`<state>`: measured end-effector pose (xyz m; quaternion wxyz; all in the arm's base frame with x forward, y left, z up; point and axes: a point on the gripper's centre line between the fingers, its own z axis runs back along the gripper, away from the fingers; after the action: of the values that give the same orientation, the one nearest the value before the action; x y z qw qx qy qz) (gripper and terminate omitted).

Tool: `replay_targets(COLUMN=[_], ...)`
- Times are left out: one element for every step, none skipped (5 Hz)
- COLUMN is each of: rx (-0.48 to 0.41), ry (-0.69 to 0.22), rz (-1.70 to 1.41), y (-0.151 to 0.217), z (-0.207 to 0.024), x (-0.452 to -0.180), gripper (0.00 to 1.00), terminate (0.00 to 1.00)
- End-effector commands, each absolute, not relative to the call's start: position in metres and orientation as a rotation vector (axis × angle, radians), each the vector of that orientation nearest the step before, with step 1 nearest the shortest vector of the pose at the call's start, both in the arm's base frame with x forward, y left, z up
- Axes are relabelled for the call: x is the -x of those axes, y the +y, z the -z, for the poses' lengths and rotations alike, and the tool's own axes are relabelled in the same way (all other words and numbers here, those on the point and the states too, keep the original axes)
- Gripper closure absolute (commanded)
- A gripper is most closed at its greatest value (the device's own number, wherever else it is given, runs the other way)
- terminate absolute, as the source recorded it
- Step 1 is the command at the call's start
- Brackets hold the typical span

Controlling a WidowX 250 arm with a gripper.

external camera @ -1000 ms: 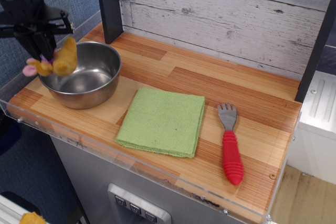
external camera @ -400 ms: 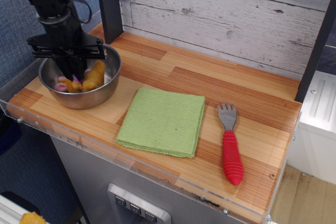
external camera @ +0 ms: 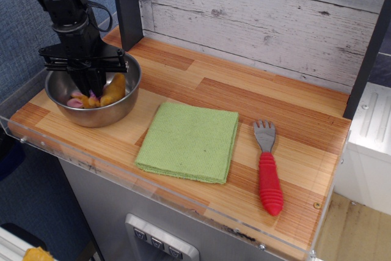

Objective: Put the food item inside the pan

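Reaching down into the pan [external camera: 91, 93], the gripper [external camera: 91, 85] has its fingertips below the rim, and in this single view the food item [external camera: 109, 91] sits inside the bowl, right at those tips and slightly to their right. Whether the fingers are clamped on the piece or already parted I cannot tell; the black body hides the gap. Pink and purple bits show low beside the tips, toward the bowl's floor. Well away to the gripper's right lie a green cloth [external camera: 189, 142] and a red-handled fork [external camera: 267, 172]. The piece looks light and probably rubbery, so its thick yellow middle seems the safest place to pinch.
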<state>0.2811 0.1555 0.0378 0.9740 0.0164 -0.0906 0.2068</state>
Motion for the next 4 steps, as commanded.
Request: replay_targets(rx=[-0.032, -0.026, -0.005, 0.003], ry=[-0.208, -0.203, -0.218, -0.242], rz=[-0.446, -0.444, -0.445, -0.431], y=[0.167, 0.164, 0.161, 0.160], z=[-0.055, -0.059, -0.063, -0.069], x=[-0.274, -0.275, -0.276, -0.279], gripper=[0.00, 0.00, 0.00, 0.00], terminate=[0.00, 0.00, 0.00, 0.00])
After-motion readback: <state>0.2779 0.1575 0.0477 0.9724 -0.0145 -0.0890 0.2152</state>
